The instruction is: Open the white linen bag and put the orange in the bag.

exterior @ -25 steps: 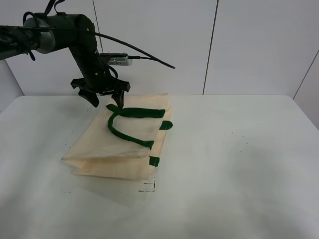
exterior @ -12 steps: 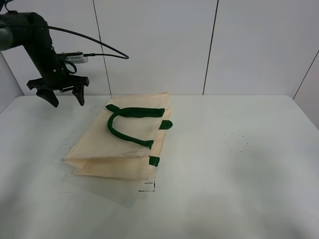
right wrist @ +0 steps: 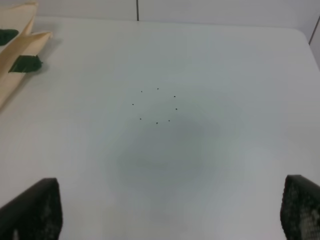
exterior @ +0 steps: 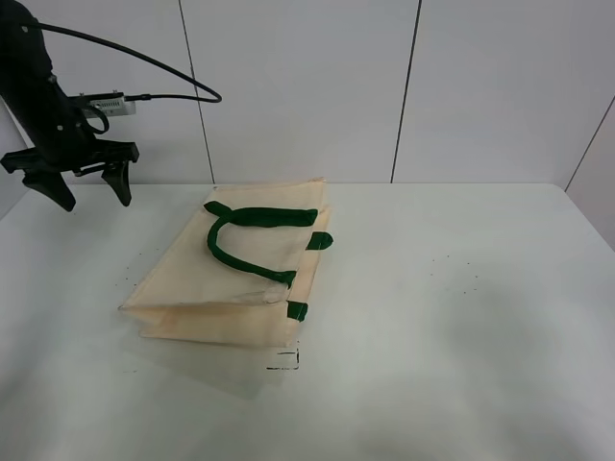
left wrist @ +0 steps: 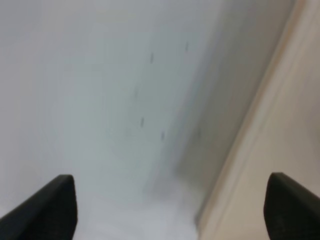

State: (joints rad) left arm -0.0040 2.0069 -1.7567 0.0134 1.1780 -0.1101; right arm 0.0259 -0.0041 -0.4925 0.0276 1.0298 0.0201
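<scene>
- Bag: white linen bag (exterior: 231, 279) lies flat on the worktop (exterior: 461, 317), two folded layers showing along its near edge, mouth end toward the right.
- Green strap handles (exterior: 252, 235) lie looped on top of the cloth, slack, nothing gripping them.
- Left end effector (exterior: 82, 182) hangs in the air well to the outer side of the bag, above the worktop's far left corner, fingers spread wide and pointing down, holding nothing.
- Left wrist view is blurred: both fingertips (left wrist: 47, 210) sit far apart with bare worktop between them; a cream edge of the bag (left wrist: 280, 130) lies beyond one finger.
- Right end effector (right wrist: 165, 215): only the two dark fingertips show in its wrist view, set wide, nothing between them. Not visible in the high view.
- Ahead of the right end effector: bare worktop with a small ring of dark specks (right wrist: 156, 106); the bag's corner with a green strap end (right wrist: 25, 63) is off to one side, well apart.
- Orange: not visible in any view.
</scene>
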